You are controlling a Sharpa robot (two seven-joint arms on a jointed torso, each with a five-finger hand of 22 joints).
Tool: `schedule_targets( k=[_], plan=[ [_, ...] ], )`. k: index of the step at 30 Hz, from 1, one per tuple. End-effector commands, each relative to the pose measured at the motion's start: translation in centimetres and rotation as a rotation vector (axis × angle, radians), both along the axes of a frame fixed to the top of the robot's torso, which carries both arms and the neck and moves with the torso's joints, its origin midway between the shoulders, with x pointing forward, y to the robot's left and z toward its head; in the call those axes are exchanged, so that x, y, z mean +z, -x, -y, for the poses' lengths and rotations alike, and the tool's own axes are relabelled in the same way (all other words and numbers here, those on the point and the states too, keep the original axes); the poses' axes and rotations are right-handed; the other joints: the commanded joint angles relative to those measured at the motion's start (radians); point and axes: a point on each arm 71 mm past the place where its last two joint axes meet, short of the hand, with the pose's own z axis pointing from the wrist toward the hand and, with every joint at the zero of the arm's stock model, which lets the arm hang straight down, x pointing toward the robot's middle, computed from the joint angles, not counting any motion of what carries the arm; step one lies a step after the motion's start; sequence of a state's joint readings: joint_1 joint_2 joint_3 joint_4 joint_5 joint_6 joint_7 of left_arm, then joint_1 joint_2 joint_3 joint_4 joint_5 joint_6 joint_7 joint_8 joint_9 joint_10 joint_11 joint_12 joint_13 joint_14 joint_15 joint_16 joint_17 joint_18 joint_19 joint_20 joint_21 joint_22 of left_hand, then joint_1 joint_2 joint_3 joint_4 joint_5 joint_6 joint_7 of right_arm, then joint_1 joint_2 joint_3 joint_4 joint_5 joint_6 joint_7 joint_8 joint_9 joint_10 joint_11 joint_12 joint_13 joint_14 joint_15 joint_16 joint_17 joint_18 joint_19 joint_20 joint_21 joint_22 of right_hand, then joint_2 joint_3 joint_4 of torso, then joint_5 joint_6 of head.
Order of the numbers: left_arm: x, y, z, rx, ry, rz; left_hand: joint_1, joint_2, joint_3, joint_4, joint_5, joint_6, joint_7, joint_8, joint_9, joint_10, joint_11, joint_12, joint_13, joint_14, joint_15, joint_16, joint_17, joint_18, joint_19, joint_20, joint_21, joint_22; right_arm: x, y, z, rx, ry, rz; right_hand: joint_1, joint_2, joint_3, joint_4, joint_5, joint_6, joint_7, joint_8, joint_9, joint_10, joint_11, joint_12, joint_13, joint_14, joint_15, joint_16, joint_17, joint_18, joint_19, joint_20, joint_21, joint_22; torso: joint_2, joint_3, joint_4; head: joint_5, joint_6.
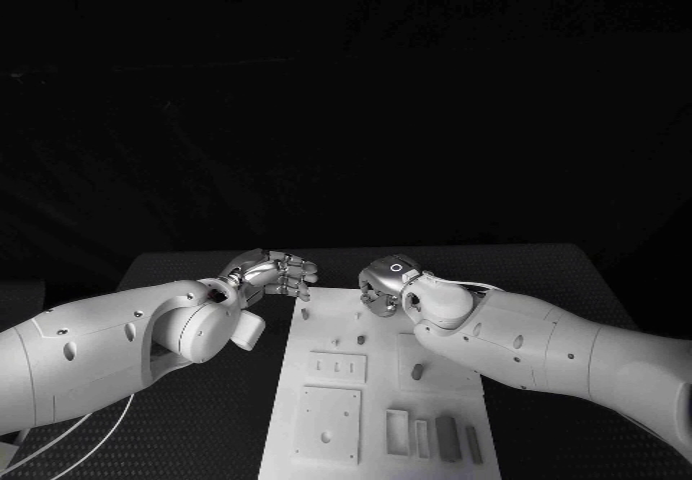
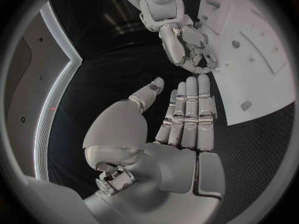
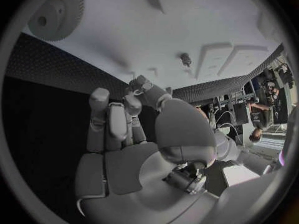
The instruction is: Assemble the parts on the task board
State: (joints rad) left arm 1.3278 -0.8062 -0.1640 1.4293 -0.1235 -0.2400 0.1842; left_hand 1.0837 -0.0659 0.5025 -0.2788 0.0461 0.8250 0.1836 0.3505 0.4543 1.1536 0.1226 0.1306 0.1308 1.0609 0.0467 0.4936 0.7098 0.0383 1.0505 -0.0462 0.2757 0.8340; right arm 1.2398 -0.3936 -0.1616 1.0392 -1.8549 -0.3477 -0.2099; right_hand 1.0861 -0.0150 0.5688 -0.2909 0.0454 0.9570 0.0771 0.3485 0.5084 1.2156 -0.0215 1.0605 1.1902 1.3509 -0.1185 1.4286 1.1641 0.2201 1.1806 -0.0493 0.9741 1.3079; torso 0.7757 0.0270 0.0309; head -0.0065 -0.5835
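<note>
Progress looks early, as far as you can judge from here. Going L to R across the head view:

Left hand [image 1: 274, 275] hovers at the far L corner of the task board [image 1: 325, 325], over the bench [image 1: 188, 265] just off the board's edge. Its wrist cam shows fingers [image 2: 190, 112] straight and side by side, thumb apart, nothing in the palm, so it's open w/ nothing held.

Board centre: a small square plate [image 1: 336, 366] w/ little holes, a bigger square plate [image 1: 327, 425] nearer you, a lone peg-like part [image 1: 418, 372] in a shallow recess, and a row of slim parts [image 1: 430, 437] along the near edge. Whether those are seated or just parked, you can't tell at this res.

Right hand [image 1: 389, 283] is over the board's far edge, just R of the left hand, the two close but apart. Fingers curl in loosely; in the left wrist cam something small may sit at the fingertips, too blurred to call. State: can't tell. Its own cam shows a gear-like disc [image 3: 55, 11] on the board and a small stud [image 3: 186, 59] standing upright.

Est.: most of the assy is still ahead. No part visibly mid-insertion, neither hand clearly carrying one. Check the right fingertips before you count anything as picked.
</note>
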Motion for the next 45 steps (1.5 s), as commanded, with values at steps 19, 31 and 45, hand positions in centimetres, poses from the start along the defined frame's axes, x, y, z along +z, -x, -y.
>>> schedule_targets(
  k=[19,31,45],
  plan=[
    [0.45,-0.05,0.34,-0.012,0.008,0.011,-0.006,-0.003,0.002,0.001,0.004,-0.001,0.004,-0.007,-0.001,-0.001,0.008,-0.006,-0.001,0.003,0.001,-0.008,0.003,0.016,-0.004,-0.004,-0.007,0.002,-0.69,-0.11,-0.64,-0.002,0.026,-0.001,0.01,-0.001,0.005,0.0,0.004,0.068,0.011,0.002,0.022,0.01,-0.001,-0.002,0.0,0.006,-0.003,0.006,0.0,0.042,0.004,-0.005,0.007,0.019,0.0,0.0009,-0.0009,0.006,-0.005],
    [0.53,-0.08,0.42,-0.015,0.008,0.012,-0.006,-0.003,0.002,0.001,0.004,-0.001,0.004,-0.007,-0.001,-0.001,0.008,-0.007,-0.001,0.003,0.002,-0.009,0.004,0.016,-0.004,-0.004,-0.008,0.003,-0.73,-0.35,-0.79,-0.012,0.03,0.001,0.01,-0.001,0.004,0.0,0.004,0.067,0.011,0.002,0.022,0.01,-0.001,-0.002,-0.001,0.007,-0.003,0.006,0.0,0.042,0.004,-0.004,0.007,0.018,0.001,0.0006,-0.0006,0.007,-0.006],
    [0.6,-0.1,0.49,-0.018,0.008,0.011,-0.007,-0.004,0.002,0.001,0.004,-0.002,0.004,-0.007,0.0,0.0,0.008,-0.008,-0.001,0.003,0.002,-0.01,0.006,0.016,-0.004,-0.004,-0.008,0.003,-0.8,-0.53,-0.97,-0.013,0.035,-0.001,0.01,0.0,0.004,0.0,0.004,0.066,0.011,0.001,0.022,0.011,0.0,-0.003,-0.001,0.007,-0.003,0.006,-0.002,0.042,0.005,-0.004,0.007,0.018,0.0,0.0007,-0.0019,0.008,-0.007]
  ],
)
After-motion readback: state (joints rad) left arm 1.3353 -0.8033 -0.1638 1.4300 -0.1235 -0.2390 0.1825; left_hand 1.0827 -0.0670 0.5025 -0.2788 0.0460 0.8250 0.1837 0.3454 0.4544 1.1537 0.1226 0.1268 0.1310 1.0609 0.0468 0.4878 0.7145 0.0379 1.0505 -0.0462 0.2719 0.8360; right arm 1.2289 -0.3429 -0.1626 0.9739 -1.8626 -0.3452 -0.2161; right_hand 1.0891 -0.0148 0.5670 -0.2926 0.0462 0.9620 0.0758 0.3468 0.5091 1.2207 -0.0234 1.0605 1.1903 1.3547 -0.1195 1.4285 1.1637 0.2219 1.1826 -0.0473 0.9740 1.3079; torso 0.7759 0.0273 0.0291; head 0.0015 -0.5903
